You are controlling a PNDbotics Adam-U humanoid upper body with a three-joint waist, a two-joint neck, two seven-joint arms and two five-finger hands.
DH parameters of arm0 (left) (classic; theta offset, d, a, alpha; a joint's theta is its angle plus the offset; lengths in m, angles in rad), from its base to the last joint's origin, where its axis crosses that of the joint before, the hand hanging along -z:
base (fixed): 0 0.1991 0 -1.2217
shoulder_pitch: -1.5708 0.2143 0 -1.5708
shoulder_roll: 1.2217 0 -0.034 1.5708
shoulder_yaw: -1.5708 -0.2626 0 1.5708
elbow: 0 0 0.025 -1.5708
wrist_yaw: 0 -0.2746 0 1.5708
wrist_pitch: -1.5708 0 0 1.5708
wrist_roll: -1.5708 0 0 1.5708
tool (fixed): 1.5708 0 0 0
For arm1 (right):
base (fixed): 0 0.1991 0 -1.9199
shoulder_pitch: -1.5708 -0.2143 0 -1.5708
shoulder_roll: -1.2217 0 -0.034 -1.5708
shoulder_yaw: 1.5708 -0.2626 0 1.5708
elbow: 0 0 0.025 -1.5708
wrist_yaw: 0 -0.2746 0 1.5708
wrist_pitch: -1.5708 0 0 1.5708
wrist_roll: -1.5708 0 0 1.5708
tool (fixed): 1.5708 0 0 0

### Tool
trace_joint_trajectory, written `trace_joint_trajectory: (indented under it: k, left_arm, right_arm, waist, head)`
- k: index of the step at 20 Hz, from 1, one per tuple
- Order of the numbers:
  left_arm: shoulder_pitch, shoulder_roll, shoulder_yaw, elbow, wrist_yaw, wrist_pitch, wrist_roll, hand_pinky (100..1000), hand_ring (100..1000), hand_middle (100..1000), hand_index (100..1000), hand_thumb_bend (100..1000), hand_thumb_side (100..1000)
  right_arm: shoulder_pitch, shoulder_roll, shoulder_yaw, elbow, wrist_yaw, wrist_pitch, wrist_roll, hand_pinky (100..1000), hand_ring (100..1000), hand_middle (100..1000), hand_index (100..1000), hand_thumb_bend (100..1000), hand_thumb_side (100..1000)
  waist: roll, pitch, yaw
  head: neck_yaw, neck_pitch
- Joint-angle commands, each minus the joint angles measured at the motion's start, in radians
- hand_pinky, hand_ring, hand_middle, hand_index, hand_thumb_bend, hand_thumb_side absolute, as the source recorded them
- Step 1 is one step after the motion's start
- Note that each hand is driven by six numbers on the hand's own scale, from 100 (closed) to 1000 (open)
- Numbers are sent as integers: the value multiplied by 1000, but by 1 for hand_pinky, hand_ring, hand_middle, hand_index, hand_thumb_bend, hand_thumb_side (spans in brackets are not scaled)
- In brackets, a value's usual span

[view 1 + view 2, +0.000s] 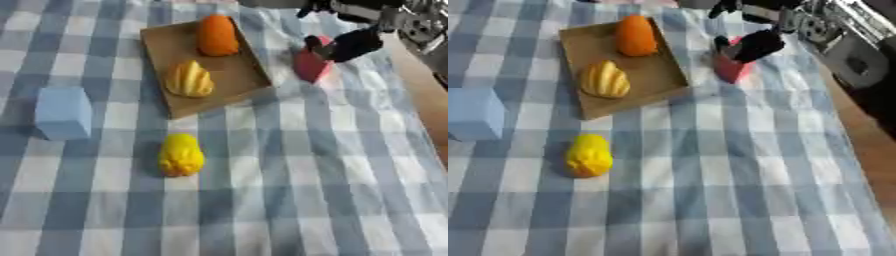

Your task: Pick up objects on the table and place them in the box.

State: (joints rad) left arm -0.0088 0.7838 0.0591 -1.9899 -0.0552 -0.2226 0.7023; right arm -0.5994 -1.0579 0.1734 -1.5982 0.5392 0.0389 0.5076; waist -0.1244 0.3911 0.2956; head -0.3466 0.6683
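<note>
Right hand: the right hand (354, 44) comes in from the upper right, its dark fingers (754, 46) spread open over the red block (310, 66); the block looks tilted, and whether it touches the cloth cannot be told.
Left hand: it shows in neither view.
Blue block: far left on the checked tablecloth (262, 200), the pale blue block (63, 113) stands well apart from the box. It looks stiff and flat-sided, probably light, so a hold across two opposite faces should suit it.
Yellow object: the rounded yellow object (181, 154) lies on the cloth, near the box's front edge but apart from it. Its glossy, bulging form may slip, so a hold across its narrower middle seems safest.
Box: the shallow brown box (157, 42) sits askew at upper centre. It holds a ridged yellow-orange piece (189, 79) near the front and an orange piece (217, 35) toward the back, with bare floor at its right side.
Red block: it is just beside the box's right wall, outside it. It appears rigid and small, likely light; a hold near its top would leave the lower part free to swing, so it could twist in the fingers.
Judgement: two things lie in the box; the red one is by the open right hand, touching the cloth or not, and two more wait on the cloth.
</note>
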Motion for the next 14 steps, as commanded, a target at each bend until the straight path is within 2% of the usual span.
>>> trace_joint_trajectory:
  k: [1,5,8,10,13,14]
  left_arm:
    - [-2,36,11,-10,-8,-4,3,855,730,735,830,336,602]
    - [-2,33,10,-10,-9,-3,3,854,729,735,829,335,603]
    - [-2,32,9,-10,-8,-1,3,854,729,734,828,335,604]
    - [-1,31,9,-10,-8,-1,2,854,729,733,828,335,604]
    - [0,31,10,-10,-7,-2,4,853,729,733,827,336,603]
    - [0,30,10,-10,-7,-2,5,853,729,733,827,336,603]
  right_arm:
    - [-20,-18,-19,47,27,-8,11,842,910,885,906,100,548]
    - [-19,-13,-25,86,51,-19,28,839,901,861,910,100,609]
    - [-15,-12,-27,98,45,-27,39,840,900,868,906,100,488]
    - [-13,-12,-30,108,44,-25,39,842,906,871,903,100,443]
    - [-13,-8,-34,125,35,-22,36,842,910,873,906,100,495]
    - [-12,-7,-34,131,29,-22,38,839,909,874,908,100,538]
  waist:
    - [6,-14,0]
    - [4,-9,-1]
    - [3,-7,-2]
    - [3,-7,-2]
    - [4,-6,-2]
    - [4,-5,-1]
  head:
    - [-5,-16]
    - [-1,-18]
    - [0,-18]
    - [1,-18]
    - [2,-19]
    - [2,-20]
